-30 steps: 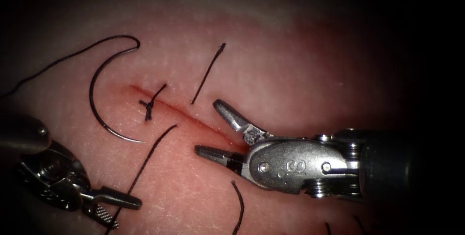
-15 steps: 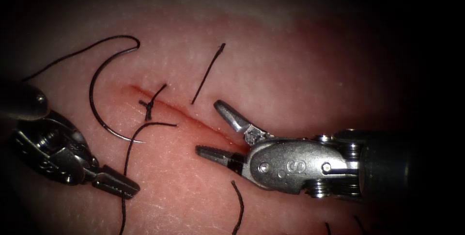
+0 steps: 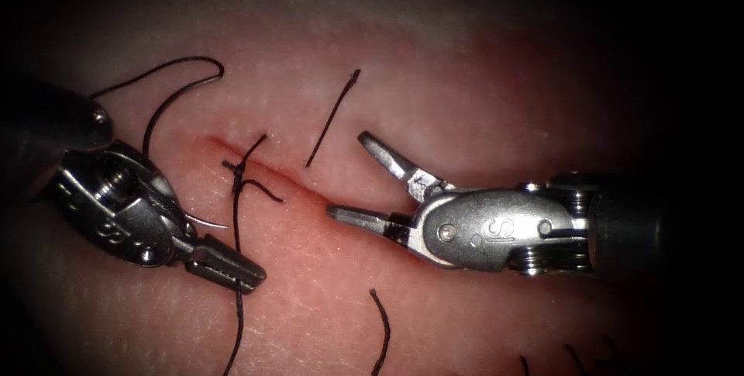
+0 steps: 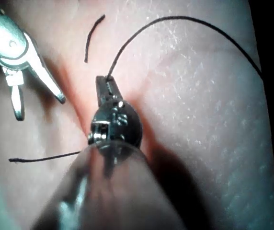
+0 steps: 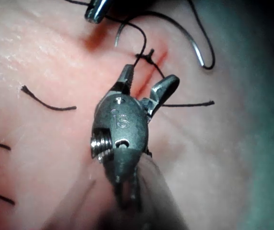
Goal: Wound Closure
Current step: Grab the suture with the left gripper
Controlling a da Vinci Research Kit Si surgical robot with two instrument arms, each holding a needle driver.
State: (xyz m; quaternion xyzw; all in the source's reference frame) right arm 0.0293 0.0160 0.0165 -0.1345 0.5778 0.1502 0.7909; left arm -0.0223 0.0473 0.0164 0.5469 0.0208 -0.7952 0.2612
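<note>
The cut (image 3: 310, 190) runs slantwise across the tissue (image 3: 465, 97), with one tied knot (image 3: 237, 184) near its left end. My left tool (image 3: 240, 271) is left of the cut, jaws shut on the thread (image 3: 235, 322) just below the knot; in the left wrist view the left tool (image 4: 106, 88) grips the thread (image 4: 175, 19) too. The curved needle (image 3: 159, 112) lies flat on the tissue left of the cut, held by neither tool and partly hidden behind the left tool. My right tool (image 3: 349, 178) hovers over the cut with jaws open, holding nothing, as the right tool (image 5: 149, 76) near the knot (image 5: 146, 56) also shows.
Cut ends of thread lie on the tissue: one above the cut (image 3: 333, 116), one below it (image 3: 381, 329), and short ones at the lower right (image 3: 573, 357). Red fluid stains the tissue around the cut (image 3: 341, 229).
The left tool has moved up and to the right with the thread in its jaws, toward the knot, and the thread now curls slack there. The right tool has shifted up a little, still open.
</note>
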